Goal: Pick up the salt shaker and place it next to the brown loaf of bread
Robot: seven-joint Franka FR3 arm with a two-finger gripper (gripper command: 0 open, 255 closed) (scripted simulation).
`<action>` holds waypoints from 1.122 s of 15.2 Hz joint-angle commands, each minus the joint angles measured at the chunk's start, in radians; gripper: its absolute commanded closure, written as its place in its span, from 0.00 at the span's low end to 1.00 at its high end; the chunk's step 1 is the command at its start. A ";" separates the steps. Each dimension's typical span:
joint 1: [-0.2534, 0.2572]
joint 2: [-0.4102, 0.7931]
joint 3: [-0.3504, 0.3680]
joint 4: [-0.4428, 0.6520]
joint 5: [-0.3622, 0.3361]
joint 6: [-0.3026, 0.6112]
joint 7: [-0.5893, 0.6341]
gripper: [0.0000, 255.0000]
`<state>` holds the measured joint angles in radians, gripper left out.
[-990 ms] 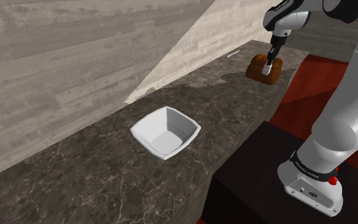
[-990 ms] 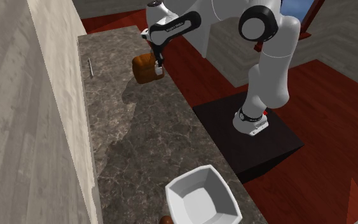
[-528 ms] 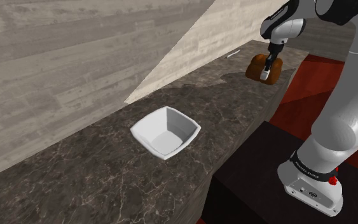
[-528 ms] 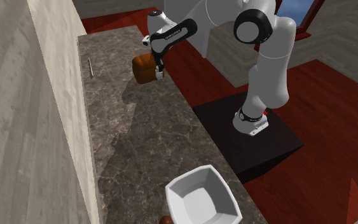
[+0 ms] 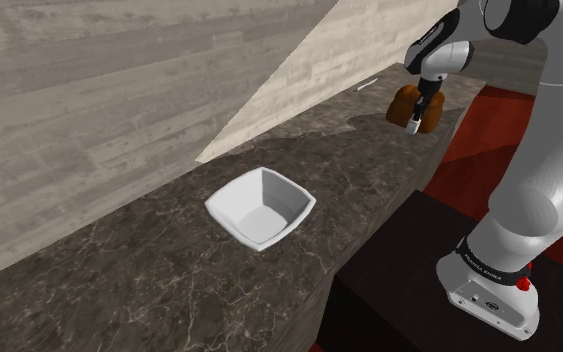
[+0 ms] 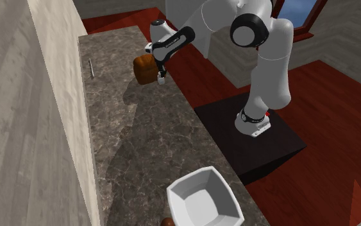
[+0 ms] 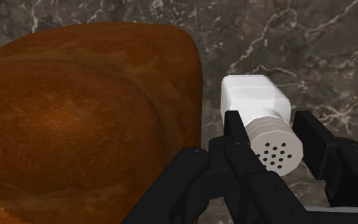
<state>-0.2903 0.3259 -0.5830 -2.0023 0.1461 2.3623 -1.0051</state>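
- vs 1.0 s ago: arm has swung toward the shoulder view's left and slightly down and the hand now leans. The gripper (image 7: 270, 119) tips sit lower in the second exterior view, closer to the counter's front edge.
- Brown loaf (image 7: 88, 121) and white bowl (image 5: 261, 207) have not moved.
- Gripper: narrow, both fingers (image 7: 234, 127) pressed against the round perforated cap of the salt shaker (image 7: 254, 98), one on each side. Shaker is clasped.
- Shaker is white with a square body, its cap towards the hand and its body end down towards the counter (image 5: 149, 270). Can't tell if the base touches the marble.
- Shaker sits just beside the loaf on the side facing the front edge. A thin gap of counter shows between them in the wrist view.
- Edges: the loaf is already near the counter's front edge and the shaker is nearer still, with red floor (image 6: 326, 96) beyond it.
- Room: a long bare stretch of marble between loaf and bowl. The plank wall (image 5: 119, 90) closes off the back, with a thin pale bar (image 6: 91, 67) lying near it, well apart from the loaf.
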 commanded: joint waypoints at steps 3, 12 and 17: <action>-0.005 0.018 0.008 -0.007 0.014 0.023 -0.006 1.00; -0.005 0.018 0.008 -0.007 0.014 0.023 -0.006 0.00; 0.024 -0.054 -0.018 0.009 -0.041 -0.056 0.030 0.00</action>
<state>-0.2745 0.2907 -0.5949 -1.9982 0.1204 2.3293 -0.9860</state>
